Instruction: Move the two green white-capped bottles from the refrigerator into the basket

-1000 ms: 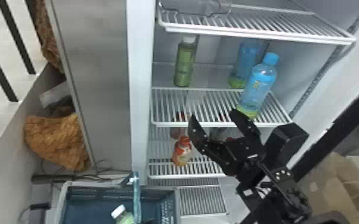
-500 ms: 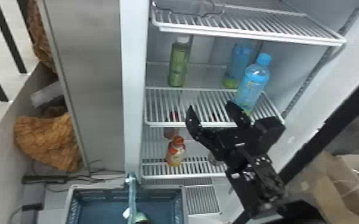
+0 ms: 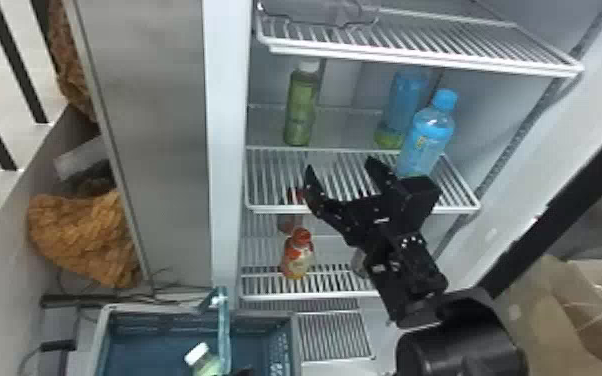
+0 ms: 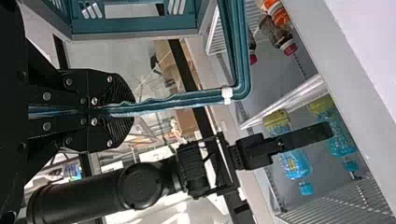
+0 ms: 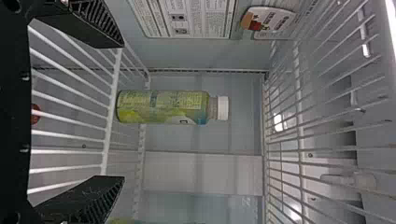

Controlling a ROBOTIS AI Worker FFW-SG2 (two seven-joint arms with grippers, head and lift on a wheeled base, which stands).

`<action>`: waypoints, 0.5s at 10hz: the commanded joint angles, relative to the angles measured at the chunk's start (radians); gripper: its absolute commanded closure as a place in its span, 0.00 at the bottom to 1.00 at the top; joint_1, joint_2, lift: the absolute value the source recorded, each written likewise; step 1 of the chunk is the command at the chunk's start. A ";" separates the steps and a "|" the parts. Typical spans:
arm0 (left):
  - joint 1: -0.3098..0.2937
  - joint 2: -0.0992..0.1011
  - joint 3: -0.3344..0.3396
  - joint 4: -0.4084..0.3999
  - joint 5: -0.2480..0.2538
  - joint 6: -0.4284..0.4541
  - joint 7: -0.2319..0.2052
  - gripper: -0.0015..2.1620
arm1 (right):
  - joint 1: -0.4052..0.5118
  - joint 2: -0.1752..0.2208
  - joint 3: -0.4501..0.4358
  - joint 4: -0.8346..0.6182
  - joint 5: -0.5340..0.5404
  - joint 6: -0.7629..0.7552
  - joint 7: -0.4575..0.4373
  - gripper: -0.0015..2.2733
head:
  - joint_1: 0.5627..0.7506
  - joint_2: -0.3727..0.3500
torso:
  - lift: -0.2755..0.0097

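Right black gripper [image 3: 341, 167] gapes wide, empty; 1 green white-capped plastic bottle [image 3: 301, 107] stands near white wire shelf's [image 3: 265, 208] left edge; left black gripper [image 3: 243, 372] clamps teal basket handle [image 3: 223, 325].

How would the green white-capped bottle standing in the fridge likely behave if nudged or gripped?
The green white-capped bottle is tall on a narrow base, so a high nudge would probably tip it. Once down, its rounded body might roll on the wire shelf. It looks smooth, so a loose grip may slip.
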 commanded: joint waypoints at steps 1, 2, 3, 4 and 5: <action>-0.001 0.000 -0.002 0.000 0.001 0.000 0.000 0.56 | -0.039 0.006 0.008 0.036 0.005 -0.002 -0.002 0.01 | 0.70 0.25 | 0.95; -0.001 0.000 0.000 0.000 0.005 -0.003 0.000 0.56 | -0.059 0.008 0.006 0.061 -0.005 0.000 -0.002 0.01 | 0.70 0.26 | 0.95; 0.002 -0.002 0.000 0.000 0.009 -0.003 0.000 0.56 | -0.069 0.009 0.004 0.071 -0.005 0.000 -0.002 0.01 | 0.70 0.26 | 0.95; 0.002 -0.002 0.002 0.000 0.009 -0.003 0.000 0.56 | -0.086 0.009 0.004 0.088 -0.005 0.000 -0.005 0.01 | 0.70 0.26 | 0.95; -0.001 -0.002 0.002 0.000 0.009 -0.005 0.000 0.56 | -0.113 0.012 0.008 0.115 -0.003 0.000 -0.005 0.01 | 0.70 0.26 | 0.95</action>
